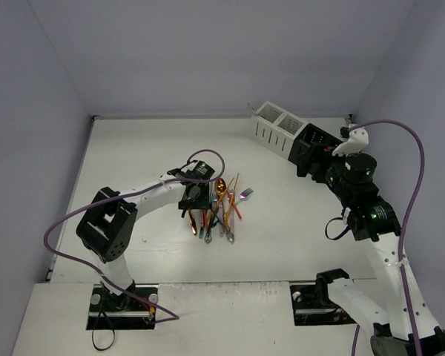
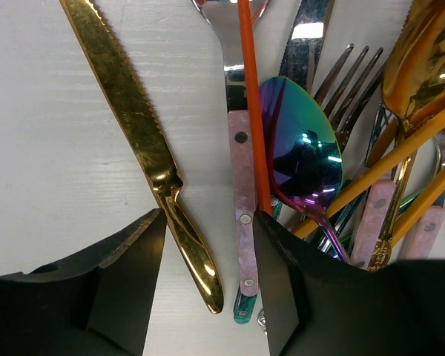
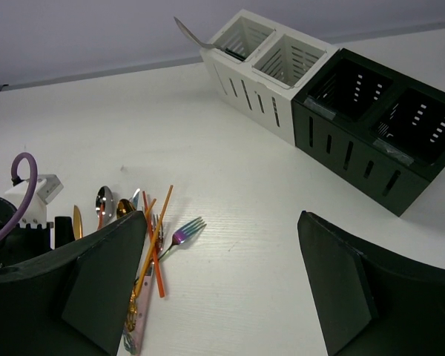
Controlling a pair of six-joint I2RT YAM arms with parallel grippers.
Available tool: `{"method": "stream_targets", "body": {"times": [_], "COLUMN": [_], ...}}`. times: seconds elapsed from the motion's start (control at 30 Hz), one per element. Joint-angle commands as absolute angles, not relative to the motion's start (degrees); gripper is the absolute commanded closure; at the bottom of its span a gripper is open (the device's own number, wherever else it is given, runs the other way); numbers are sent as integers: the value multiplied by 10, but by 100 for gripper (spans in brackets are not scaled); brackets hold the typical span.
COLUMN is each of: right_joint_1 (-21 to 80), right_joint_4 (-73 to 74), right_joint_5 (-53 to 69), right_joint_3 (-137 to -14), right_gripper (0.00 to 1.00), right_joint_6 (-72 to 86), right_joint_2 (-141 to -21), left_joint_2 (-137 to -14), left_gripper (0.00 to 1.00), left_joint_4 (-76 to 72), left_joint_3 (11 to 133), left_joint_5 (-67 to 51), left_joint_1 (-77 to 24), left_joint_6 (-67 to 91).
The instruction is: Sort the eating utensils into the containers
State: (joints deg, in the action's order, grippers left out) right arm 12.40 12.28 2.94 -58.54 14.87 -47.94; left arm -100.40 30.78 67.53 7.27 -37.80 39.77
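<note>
White tabletop point(image 1: 133, 148) bears tangled gold, orange and iridescent utensils point(image 1: 219, 211).

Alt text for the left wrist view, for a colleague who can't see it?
The open left gripper hangs over a cutlery pile, a gold knife and a pink-handled utensil lying between its fingers; an iridescent spoon lies just right of them.

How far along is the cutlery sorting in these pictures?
Done: one silver utensil stands in the white caddy's end compartment; none shows in the black caddy. In hand: nothing gripped. The open left gripper straddles a gold knife and a pink-handled piece in the pile; the open right gripper hovers empty. Left: almost the whole pile, unsorted.
</note>
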Motion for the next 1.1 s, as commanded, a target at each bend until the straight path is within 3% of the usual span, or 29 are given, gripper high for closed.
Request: {"method": "stream_targets", "body": {"times": [0.0,0.57,1.07], "right_joint_1": [122,123,122], "right_joint_4": [111,115,117], "right_joint_5": [11,6,12], "right_joint_3": [-585,-577,-571], "right_gripper": [19,19,19], "right_joint_6": [143,144,149], "right_joint_2": [-476,-473,-469], "left_joint_2": [-991,-1008,-1062], "left_gripper": [53,61,69], "left_joint_4": [293,282,258], "left_joint_3": [696,675,727], "left_joint_5": [63,71,54], "left_joint_1": [-376,-368,-350], "left_joint_6": [387,374,346]}}
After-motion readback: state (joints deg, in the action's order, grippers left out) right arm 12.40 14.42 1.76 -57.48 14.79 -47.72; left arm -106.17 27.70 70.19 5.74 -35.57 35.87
